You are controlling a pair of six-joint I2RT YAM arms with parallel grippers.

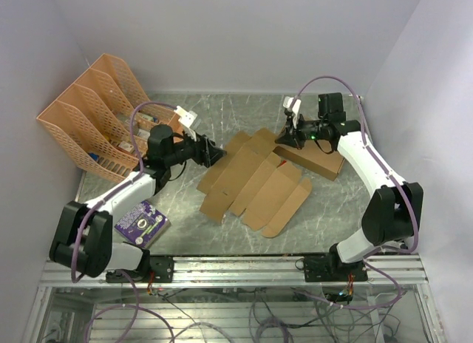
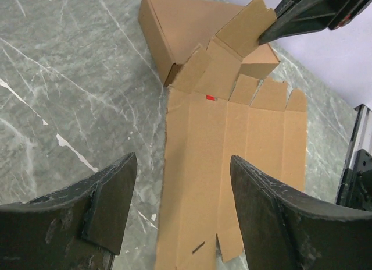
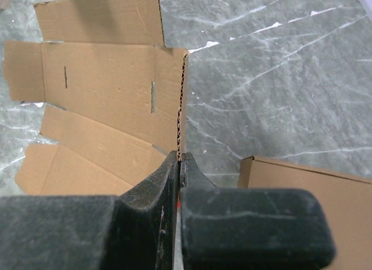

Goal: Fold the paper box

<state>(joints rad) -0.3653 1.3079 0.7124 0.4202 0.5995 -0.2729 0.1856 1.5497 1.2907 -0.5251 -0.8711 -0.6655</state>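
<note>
The paper box [image 1: 255, 184] is not yet a box. It lies as a flat die-cut sheet in the middle of the counter [image 1: 244, 110], with its creased panels and tabs spread out. Its long axis runs on a slant from the front across to the right arm [image 1: 369, 165].

At the far right end one flap [image 2: 244, 28] is lifted off the counter. The right jaws are clenched on that flap's thin edge, and the right wrist view shows the corrugated edge standing upright between them.

The left jaws stand apart with nothing in them. They are at the long left side of the sheet, which stretches lengthwise straight ahead of them toward the right jaws. The sheet's left edge falls roughly between the two left fingers [image 2: 110, 206]. I cannot tell whether they touch the cardboard.

Judging from this, only the right arm has an end. The left is the nearer one for pinning or gripping the loose end while the right turns its flap over a crease.

A larger closed box [image 1: 319, 160] sits just beside the raised flap, under the right arm. An orange file rack [image 1: 92, 117] and a purple packet [image 1: 140, 223] lie well apart, to the left.
</note>
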